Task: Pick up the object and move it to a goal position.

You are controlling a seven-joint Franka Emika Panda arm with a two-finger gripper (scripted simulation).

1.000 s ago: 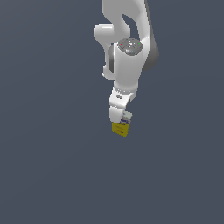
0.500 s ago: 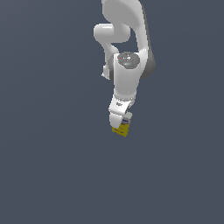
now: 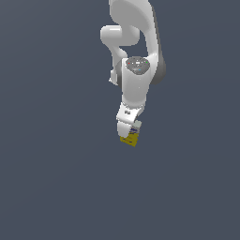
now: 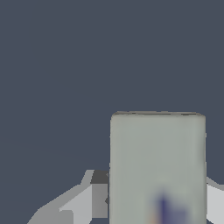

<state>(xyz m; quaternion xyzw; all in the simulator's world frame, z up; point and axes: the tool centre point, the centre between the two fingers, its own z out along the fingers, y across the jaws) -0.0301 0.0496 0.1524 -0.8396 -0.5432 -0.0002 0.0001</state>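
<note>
The fingers [image 3: 129, 132] stay clamped on the carton [image 3: 130, 138], carried clear above the table [image 3: 47, 178] and still in about the same place in the exterior view as a moment ago.

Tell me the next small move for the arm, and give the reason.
Probably keep the gripper shut and carry on moving the carton steadily. The carton sits between the fingers with its yellow end sticking out below, and the wrist view shows it filling the grasp. No goal marker is visible, so direction cannot be told.
</note>
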